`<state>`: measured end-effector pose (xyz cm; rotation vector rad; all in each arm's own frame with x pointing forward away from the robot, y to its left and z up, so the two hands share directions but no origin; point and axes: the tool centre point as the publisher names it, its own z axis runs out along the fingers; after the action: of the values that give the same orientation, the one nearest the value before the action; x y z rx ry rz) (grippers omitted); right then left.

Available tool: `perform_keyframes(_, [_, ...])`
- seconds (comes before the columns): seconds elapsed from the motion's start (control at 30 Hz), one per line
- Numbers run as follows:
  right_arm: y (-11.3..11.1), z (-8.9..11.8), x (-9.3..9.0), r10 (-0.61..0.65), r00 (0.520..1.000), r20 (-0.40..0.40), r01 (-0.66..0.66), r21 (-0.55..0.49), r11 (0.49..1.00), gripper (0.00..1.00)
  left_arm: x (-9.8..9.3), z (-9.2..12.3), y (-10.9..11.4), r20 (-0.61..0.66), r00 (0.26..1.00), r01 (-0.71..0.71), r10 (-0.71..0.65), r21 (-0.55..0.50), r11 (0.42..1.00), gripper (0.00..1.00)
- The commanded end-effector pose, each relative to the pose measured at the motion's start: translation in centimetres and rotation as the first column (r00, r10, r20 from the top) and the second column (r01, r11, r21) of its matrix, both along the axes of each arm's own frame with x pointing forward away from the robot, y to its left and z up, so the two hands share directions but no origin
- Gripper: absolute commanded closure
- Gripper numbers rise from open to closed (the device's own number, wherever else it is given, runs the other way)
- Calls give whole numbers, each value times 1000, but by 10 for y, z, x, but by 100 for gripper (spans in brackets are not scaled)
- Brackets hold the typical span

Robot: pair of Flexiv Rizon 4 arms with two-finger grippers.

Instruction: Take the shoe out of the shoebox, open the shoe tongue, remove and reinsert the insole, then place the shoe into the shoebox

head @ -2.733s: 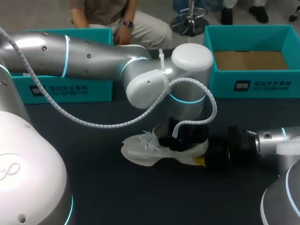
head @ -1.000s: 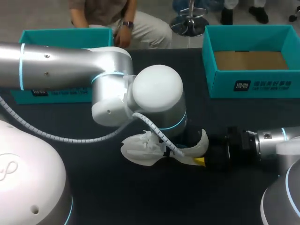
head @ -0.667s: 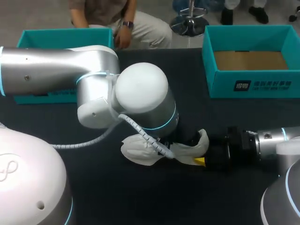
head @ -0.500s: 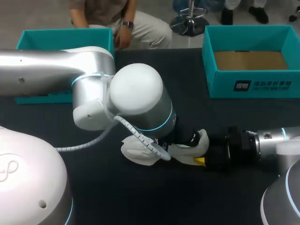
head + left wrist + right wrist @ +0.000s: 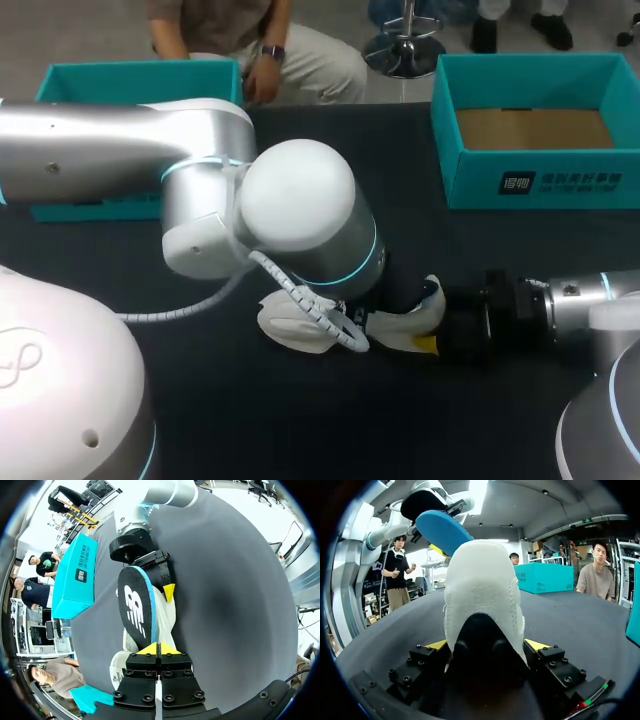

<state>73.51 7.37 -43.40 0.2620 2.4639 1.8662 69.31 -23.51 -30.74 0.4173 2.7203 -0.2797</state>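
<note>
Near the dark table's (image 5: 250, 420) far right corner, the open teal shoebox (image 5: 590, 180) is showing white print. The left arm (image 5: 100, 150) is hanging over the white shoe (image 5: 290, 322). The right gripper (image 5: 487, 645) is clamping its heel, and the left gripper (image 5: 156, 649) is pinching the logo-marked insole (image 5: 137, 605) above it.

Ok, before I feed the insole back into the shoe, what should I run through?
1. Left gripper shut on the insole: ok.
2. Right gripper clamping the shoe at the heel, a finger on each side: ok.
3. Insole out of the shoe, held over it: ok.
4. Tongue pulled open: cannot tell.
5. Head view of the shoe: not ok, the left arm covers the middle of it.
6. Shoebox open and empty: ok.
</note>
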Motion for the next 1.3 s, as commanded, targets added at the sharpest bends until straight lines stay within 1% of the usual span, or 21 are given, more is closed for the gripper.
perform_keyframes(0.03, [1, -5, -1, -2, 1000, 0, 2, -3, 1000, 100, 3, -2, -16, -2, 1000, -9, 10, 12, 1000, 100])
perform_keyframes(0.17, [1, -5, -1, -2, 1000, 0, 2, -3, 1000, 100, 5, 0, -22, -4, 1000, -9, 9, 3, 1000, 100])
perform_keyframes(0.3, [1, -5, -1, -2, 1000, 0, 2, -3, 1000, 100, 1, 5, -22, -1, 1000, -5, 5, -10, 1000, 99])
perform_keyframes(0.33, [1, -5, -1, -2, 1000, 0, 2, -3, 1000, 100, 0, 6, -21, -1, 1000, -2, 2, -14, 1000, 82])
perform_keyframes(0.37, [1, -5, -1, -2, 1000, 0, 2, -3, 1000, 100, -1, 7, -19, 1, 1000, 0, 0, -18, 1000, 73])
perform_keyframes(0.4, [1, -5, -1, -2, 1000, 0, 2, -3, 1000, 100, -3, 8, -18, 4, 1000, 2, -2, -22, 1000, 70])
perform_keyframes(0.43, [1, -5, -1, -2, 1000, 0, 2, -3, 1000, 100, -4, 9, -16, 5, 1000, 2, -2, -23, 1000, 62])
perform_keyframes(0.47, [1, -5, -1, -2, 1000, 0, 2, -3, 1000, 100, -4, 10, -14, 8, 1000, 2, -1, -27, 1000, 58])
perform_keyframes(0.67, [1, -5, -1, -2, 1000, 0, 2, -3, 1000, 100, -9, 11, -3, 7, 1000, -5, 5, -32, 999, 53])
perform_keyframes(0.87, [1, -5, -1, -2, 1000, 0, 2, -3, 1000, 100, -11, 7, 3, 20, 1000, -21, 22, -28, 999, 55])
perform_keyframes(0.93, [1, -5, -1, -2, 1000, 0, 2, -3, 1000, 100, -9, 5, 2, 23, 999, -30, 30, -29, 999, 55])
perform_keyframes(1.03, [1, -5, -1, -2, 1000, 0, 2, -3, 1000, 100, -7, 3, 0, 39, 998, -40, 41, -26, 999, 58])
perform_keyframes(1.17, [1, -5, -1, -2, 1000, 0, 2, -3, 1000, 100, -5, -1, -6, 89, 994, -65, 67, -21, 998, 59])
perform_keyframes(1.3, [1, -5, -1, -2, 1000, 0, 2, -3, 1000, 100, -2, -7, -13, 110, 992, -60, 61, -12, 998, 60])
